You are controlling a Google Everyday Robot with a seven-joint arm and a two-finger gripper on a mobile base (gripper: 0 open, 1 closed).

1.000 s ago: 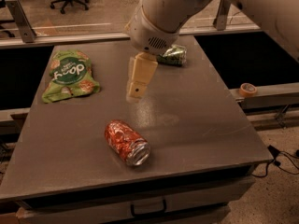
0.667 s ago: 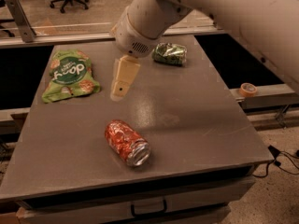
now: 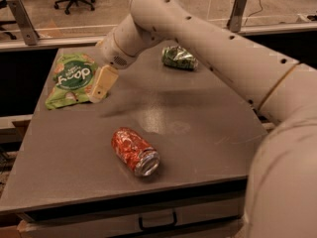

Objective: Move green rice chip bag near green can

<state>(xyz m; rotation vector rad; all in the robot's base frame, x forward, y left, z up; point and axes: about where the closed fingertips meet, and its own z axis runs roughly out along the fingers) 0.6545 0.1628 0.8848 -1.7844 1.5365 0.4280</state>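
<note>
My pincer (image 3: 98,94) sits at the can-side edge of the green rice chip bag (image 3: 71,77); open or closed, I cannot tell. The green can (image 3: 179,57) lies well apart.

The green rice chip bag (image 3: 67,81), a flat light-green pouch, bears a dark green round logo, white lettering and orange-brown chip pictures. The cream-coloured gripper (image 3: 101,87) hangs at the bag's right edge. Farther right of the bag, the crumpled green can (image 3: 179,57) is dark green with silver patches. The red-orange drink can (image 3: 134,151) has white flecks and a silver end. The flat table top (image 3: 208,128) is dull grey.
</note>
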